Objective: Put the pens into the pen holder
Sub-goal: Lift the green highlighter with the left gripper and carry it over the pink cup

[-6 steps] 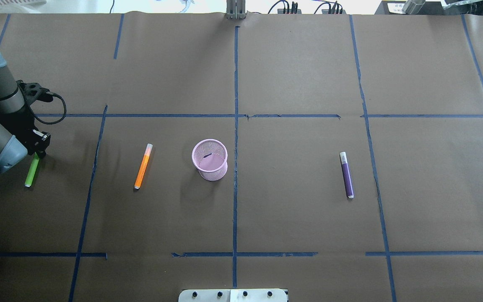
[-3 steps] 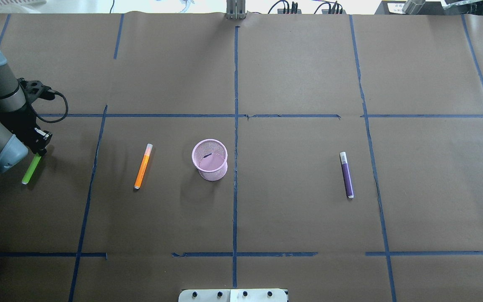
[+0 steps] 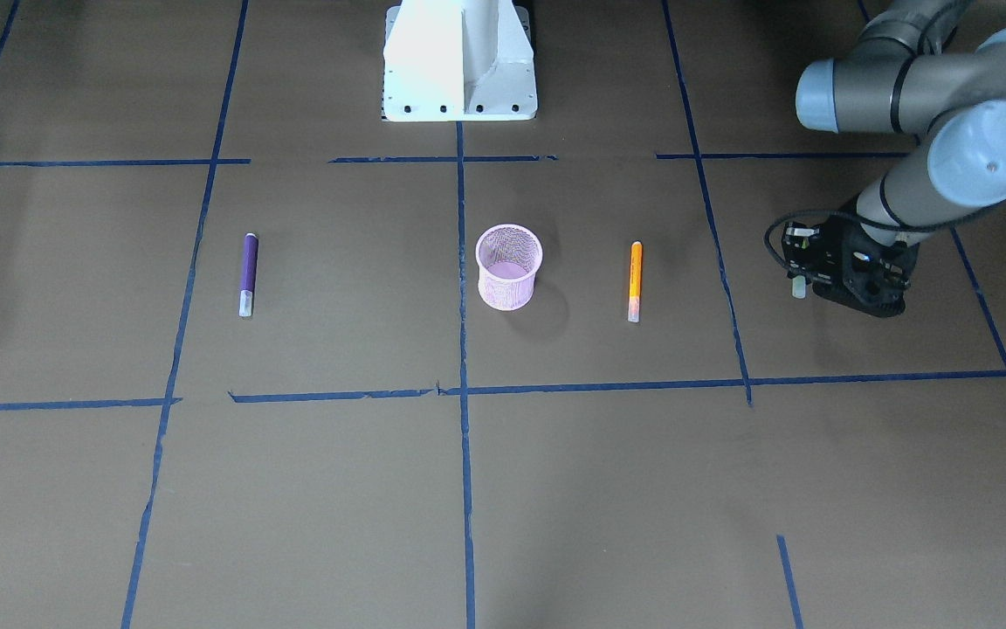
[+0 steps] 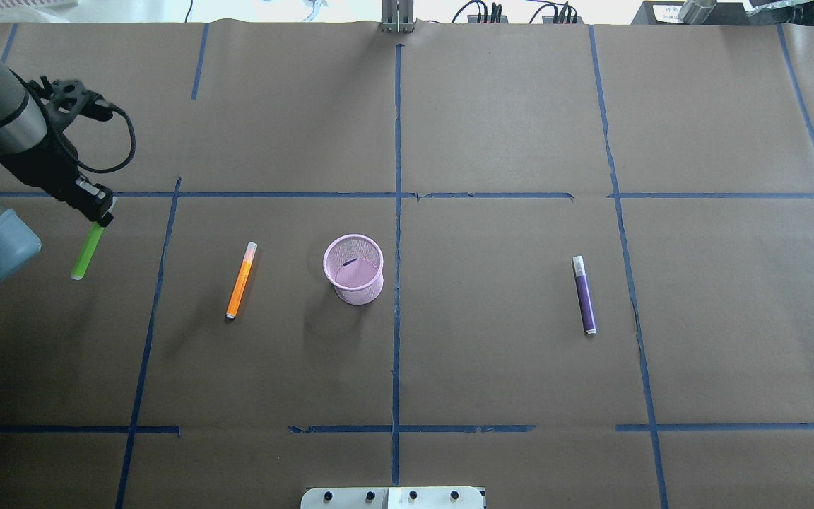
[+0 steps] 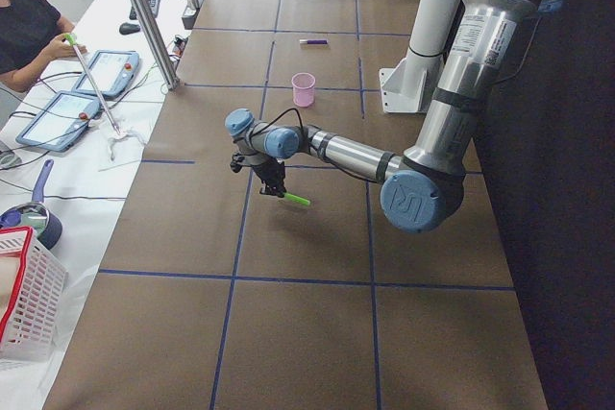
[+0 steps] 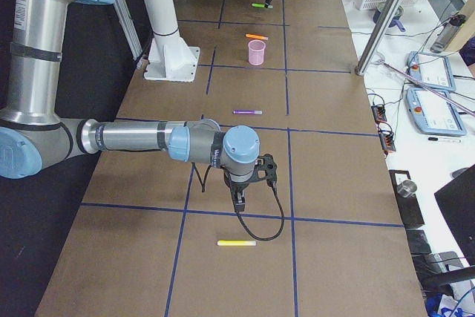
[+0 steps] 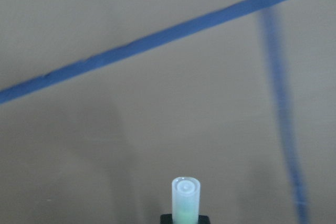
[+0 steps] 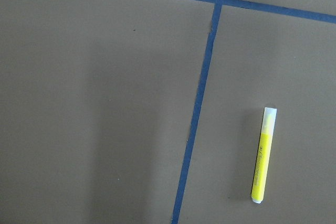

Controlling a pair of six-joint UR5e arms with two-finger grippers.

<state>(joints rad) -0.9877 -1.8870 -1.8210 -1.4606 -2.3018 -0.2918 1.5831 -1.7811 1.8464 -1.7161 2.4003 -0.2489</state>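
Above table [image 4: 492, 127], L gripper [image 4: 100, 216] clamped on green pen [image 4: 87, 252].

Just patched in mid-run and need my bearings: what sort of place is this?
Probably a robotics lab test bench: the table is covered in brown paper gridded with blue tape, touchscreen pendants lie beside it, and the left pincer holds a green pen above it.
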